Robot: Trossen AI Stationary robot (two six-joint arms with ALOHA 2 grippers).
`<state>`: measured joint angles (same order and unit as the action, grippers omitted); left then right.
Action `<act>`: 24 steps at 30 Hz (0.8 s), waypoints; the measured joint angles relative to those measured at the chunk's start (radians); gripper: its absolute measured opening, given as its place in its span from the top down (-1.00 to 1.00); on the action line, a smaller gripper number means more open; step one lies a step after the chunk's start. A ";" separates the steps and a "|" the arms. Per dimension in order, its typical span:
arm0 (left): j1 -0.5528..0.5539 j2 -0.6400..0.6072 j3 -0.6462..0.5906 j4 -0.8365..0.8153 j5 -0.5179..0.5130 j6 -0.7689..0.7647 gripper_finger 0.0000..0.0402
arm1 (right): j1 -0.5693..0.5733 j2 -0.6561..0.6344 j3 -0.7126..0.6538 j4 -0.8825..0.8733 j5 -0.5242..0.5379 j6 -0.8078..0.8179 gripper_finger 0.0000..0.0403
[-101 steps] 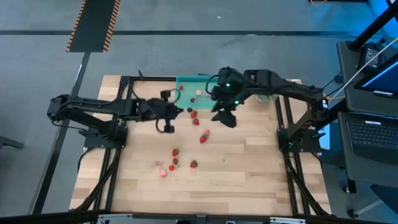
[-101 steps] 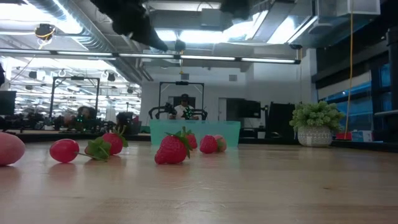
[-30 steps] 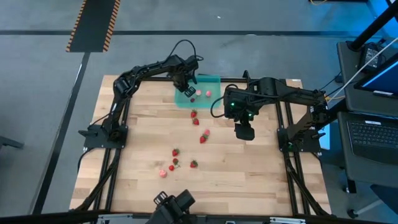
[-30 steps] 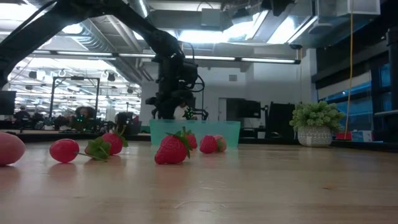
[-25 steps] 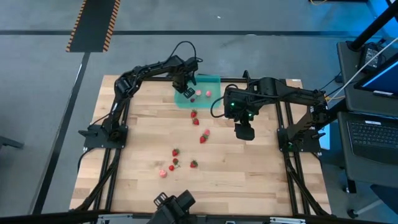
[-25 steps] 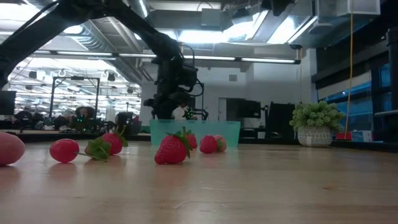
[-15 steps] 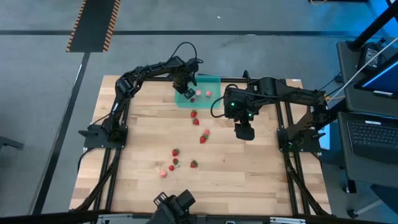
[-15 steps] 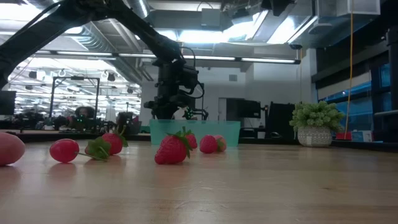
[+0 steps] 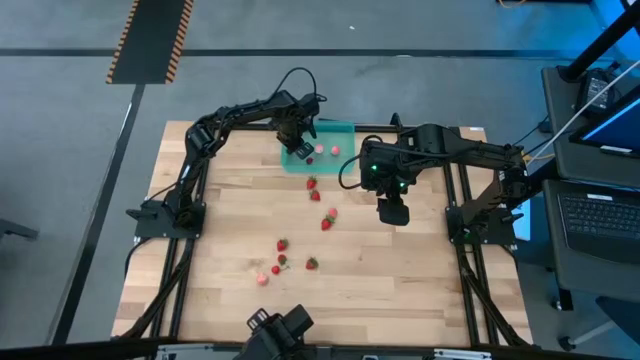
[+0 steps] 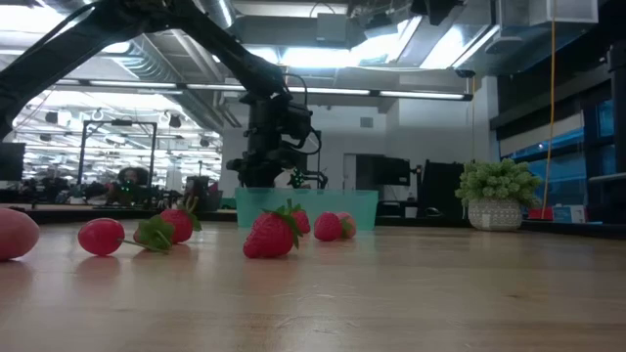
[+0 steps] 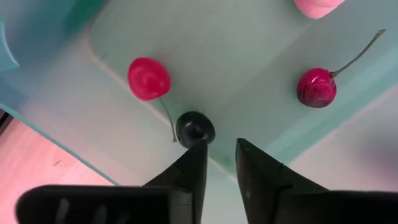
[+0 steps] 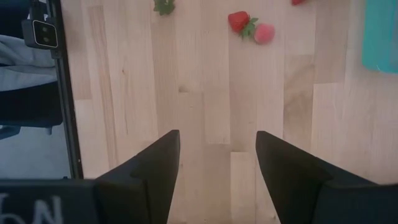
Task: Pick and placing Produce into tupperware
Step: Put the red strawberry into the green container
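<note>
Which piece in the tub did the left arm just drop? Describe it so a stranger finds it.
Start at the teal tub at the table's far edge, where the left gripper hangs with its fingers slightly apart. Just beyond them lies a small dark berry on the tub floor. It is near-black; the cherry beside it is bright red.

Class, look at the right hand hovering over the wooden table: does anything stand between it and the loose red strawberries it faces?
Nothing visible does. The right hand, open, sees bare wooden table up to the red strawberry and the pale pink piece beside it.
</note>
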<state>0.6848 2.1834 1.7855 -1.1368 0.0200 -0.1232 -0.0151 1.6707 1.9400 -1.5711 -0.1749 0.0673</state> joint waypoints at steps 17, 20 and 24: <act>-0.045 -0.155 0.141 -0.085 -0.010 0.107 0.32 | 0.000 0.000 0.000 0.000 0.000 0.006 -0.06; -0.080 -0.238 0.140 -0.154 -0.025 0.111 0.35 | 0.000 0.000 0.000 0.000 0.000 0.005 -0.06; -0.153 -0.351 0.094 -0.174 -0.088 0.110 0.40 | 0.000 0.000 0.000 0.038 0.000 0.004 -0.06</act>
<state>0.5313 1.8323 1.8798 -1.3106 -0.0682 -0.0132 -0.0151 1.6707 1.9400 -1.5329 -0.1749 0.0711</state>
